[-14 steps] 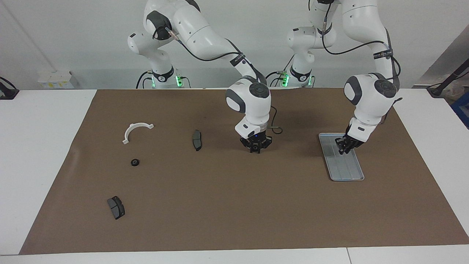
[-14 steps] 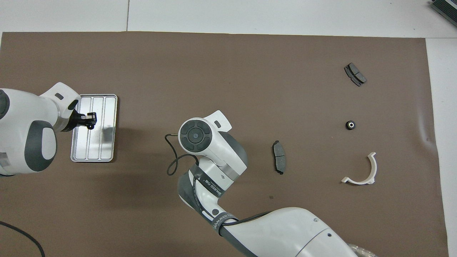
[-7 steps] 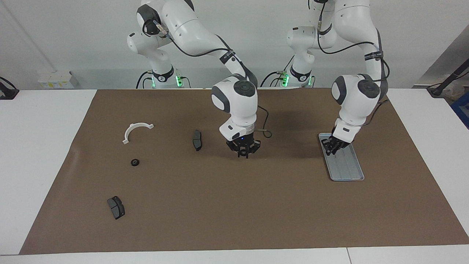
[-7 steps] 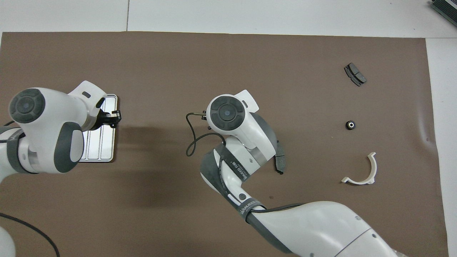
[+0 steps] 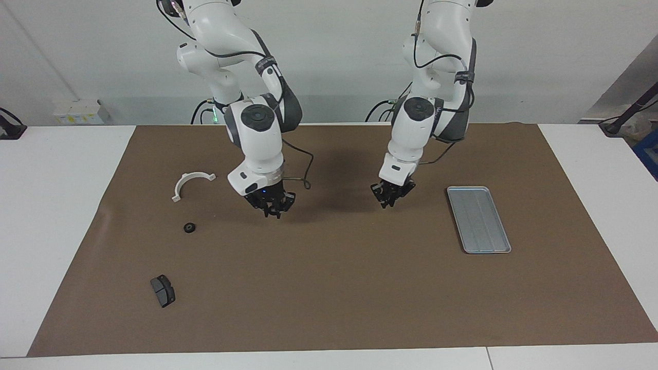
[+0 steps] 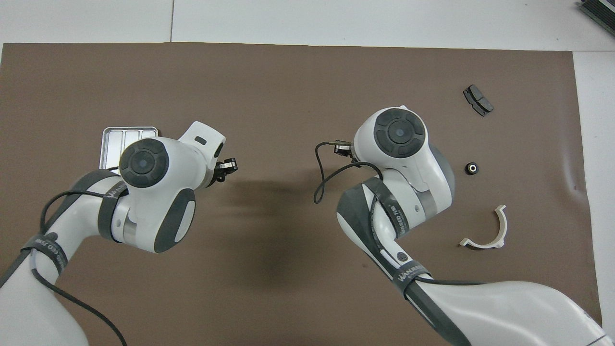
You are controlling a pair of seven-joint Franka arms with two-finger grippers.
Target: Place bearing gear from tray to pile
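Views differ on the right gripper (image 5: 271,210). The facing view shows it raised over the brown mat (image 5: 329,288), while the overhead view hides it under its own arm. Whether it is open or closed cannot be told.

The left gripper (image 5: 389,201) shows in both views, closed, with nothing seen in it. It hangs over the mat just beside the tray (image 5: 478,221), which the facing view shows whole and bare and the overhead view shows half covered by the left arm.

One bearing gear (image 5: 189,227) lies on the mat toward the right arm's end from the right gripper, between one white bracket (image 5: 193,176) and one dark brake pad (image 5: 163,290).
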